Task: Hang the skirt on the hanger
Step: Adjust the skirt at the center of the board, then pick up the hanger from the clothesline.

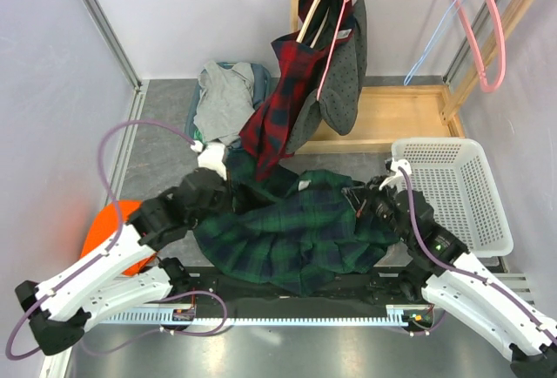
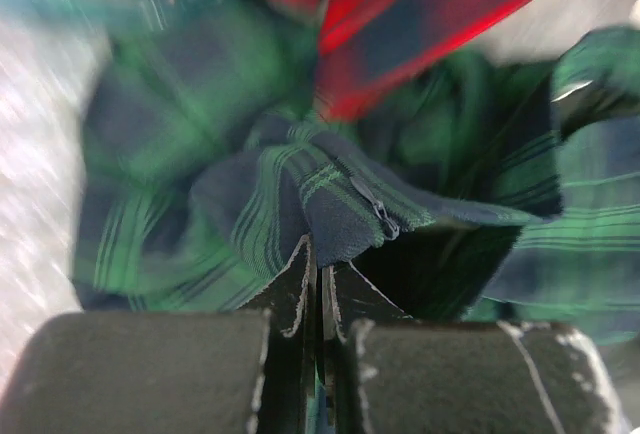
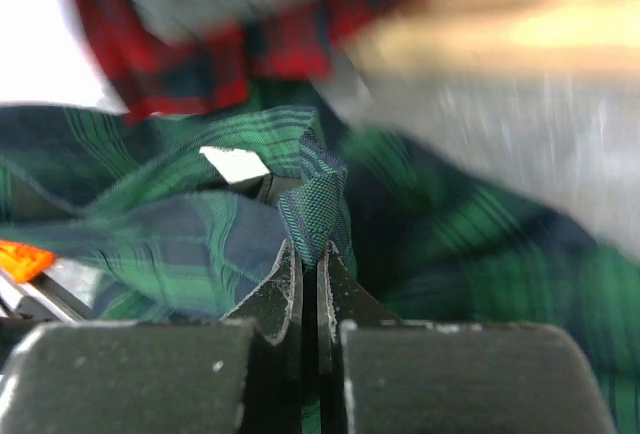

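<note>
Skirt [image 1: 296, 230] is held up above the worktop [image 1: 161, 160], left fingers [image 2: 290, 294] and right fingers [image 3: 275, 299] each clamped on its fabric, so we should lift both evenly, keeping the waistband taut for the hanger [image 1: 480, 34].

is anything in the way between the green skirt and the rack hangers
Yes: the red plaid skirt hangs from the rack down to the green skirt at its far edge, with a grey garment beside it. The pink hanger at the right looks bare.

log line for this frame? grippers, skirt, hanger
left gripper: shut on skirt | right gripper: shut on skirt | skirt: spread between grippers, off hanger | pink hanger: empty on rack
</note>
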